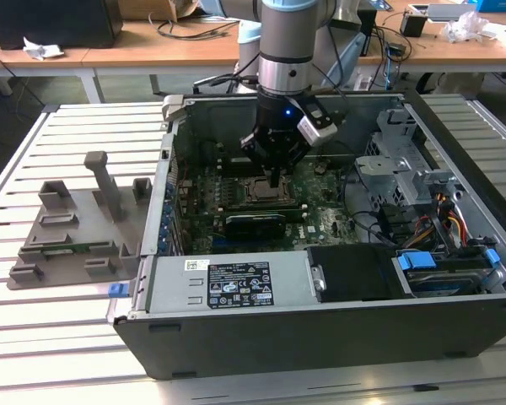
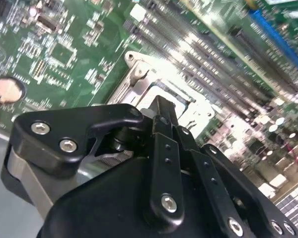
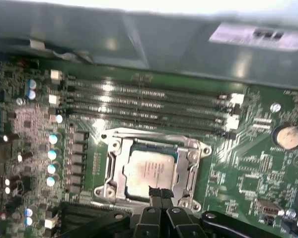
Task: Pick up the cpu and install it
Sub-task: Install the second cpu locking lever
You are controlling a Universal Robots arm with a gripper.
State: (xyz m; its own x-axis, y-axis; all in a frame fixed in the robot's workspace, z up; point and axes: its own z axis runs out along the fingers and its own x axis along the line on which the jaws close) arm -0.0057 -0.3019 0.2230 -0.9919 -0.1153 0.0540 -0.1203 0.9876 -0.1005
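The arm is reaching down into the open computer case (image 1: 320,278), which is lying on a slatted metal table (image 1: 76,135) in the centre of the exterior view. The gripper (image 1: 274,179) is hovering over the motherboard (image 1: 320,211), its tip sitting just above the socket (image 1: 260,192). In the first wrist view the cpu (image 3: 148,171) is lying flat inside the metal socket frame (image 3: 111,163), silver top facing up, at the lower centre of the frame. The gripper (image 3: 160,192) is showing at the bottom edge of that frame with its fingers (image 3: 154,190) drawn together, their tips resting at the lower edge of the cpu and holding nothing. The second wrist view is showing the same closed fingers (image 2: 161,111) pointing at the bright metal frame (image 2: 139,74) near the frame's centre. Memory slots (image 3: 149,104) are running across the board just above the socket in the first wrist view, and a coin battery (image 3: 287,136) is sitting at the right edge. On the exterior view's left, a grey plastic tray (image 1: 72,232) is resting on the table, right beside the case
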